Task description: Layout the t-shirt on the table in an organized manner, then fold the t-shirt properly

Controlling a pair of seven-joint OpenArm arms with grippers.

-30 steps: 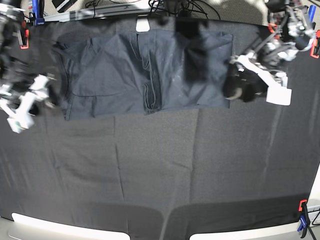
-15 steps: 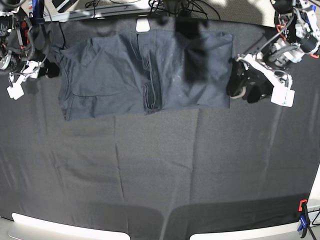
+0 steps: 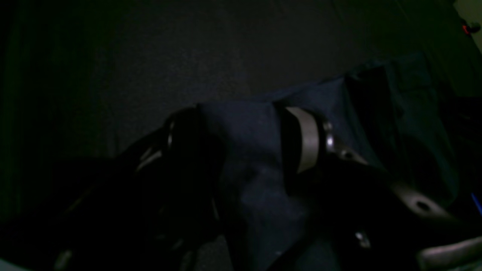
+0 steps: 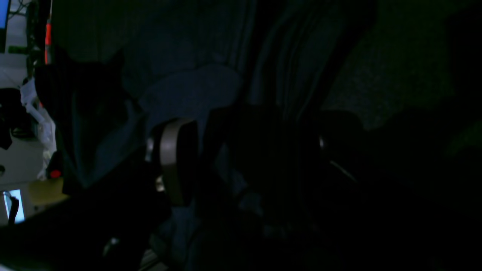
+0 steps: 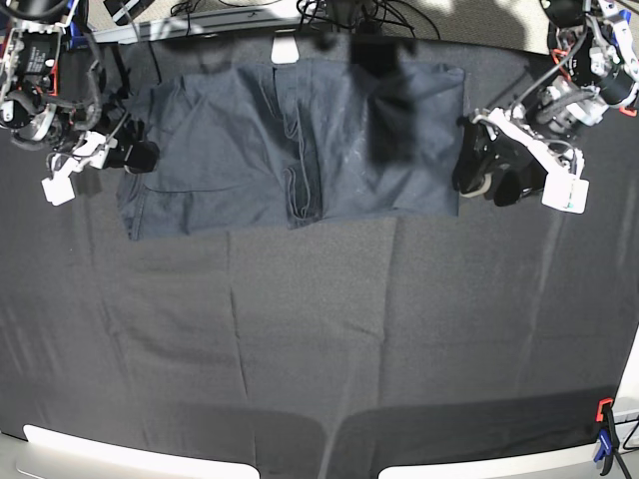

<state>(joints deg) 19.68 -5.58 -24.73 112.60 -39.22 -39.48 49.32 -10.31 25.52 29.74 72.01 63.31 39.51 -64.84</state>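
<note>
Black creased cloth over the whole bench, with an orange and blue clamp at the near right corner and cables beyond the far edge.

Left jaws spread apart with dark blue-grey fabric lying below the two fingers, not pinched, in the dim wrist view. Seen from the base view, the left gripper at the right edge of the t-shirt, touching or over the hem, which of the two cannot be told.

Right jaws likewise parted, folds of the same fabric below them, again not gripped. From above, the right gripper still above the shirt's left edge, where the cloth bunches.

T-shirt spread wide along the far side of the bench, its far edge close to the bench's far edge, a pale label just beyond it. Wrinkled ridge down the shirt's middle; near hem fairly straight. Nearer than the shirt, broad bare black cloth reaching to the near edge; narrower strips of cloth beside each gripper, left and right of the shirt.
</note>
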